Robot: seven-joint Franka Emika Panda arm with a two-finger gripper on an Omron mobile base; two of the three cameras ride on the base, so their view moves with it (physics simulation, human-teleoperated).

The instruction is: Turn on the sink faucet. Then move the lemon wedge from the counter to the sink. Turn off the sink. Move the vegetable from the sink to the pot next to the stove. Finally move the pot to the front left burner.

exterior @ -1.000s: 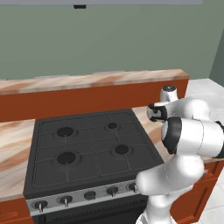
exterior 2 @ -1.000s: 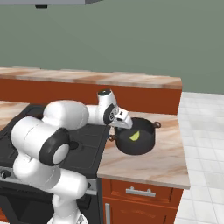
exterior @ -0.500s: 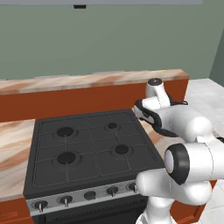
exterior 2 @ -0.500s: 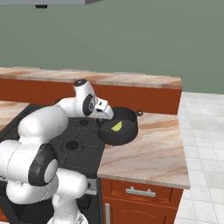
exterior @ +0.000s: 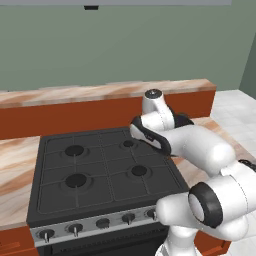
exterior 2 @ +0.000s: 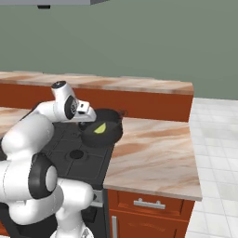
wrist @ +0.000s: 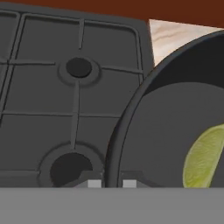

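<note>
We have the end effector (exterior 2: 88, 124) at the pot's (exterior 2: 106, 135) rim, the pot hanging to its right over the stove's (exterior 2: 81, 155) right edge. In the pot lies the lemon wedge (exterior 2: 99, 128). Left of the end effector spread the burners (wrist: 78, 68); right of the pot, the tabletop (exterior 2: 158, 153).

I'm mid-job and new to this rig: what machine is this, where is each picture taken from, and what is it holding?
It is a white robot arm on a driving base, in a rendered kitchen. Two pictures come from base cameras behind the arm, left and right; the third looks along the hand. The gripper has its jaws shut on the rim of a black pot, carrying it above the right edge of the stove, beside the counter. The lemon wedge lies inside the pot.
</note>
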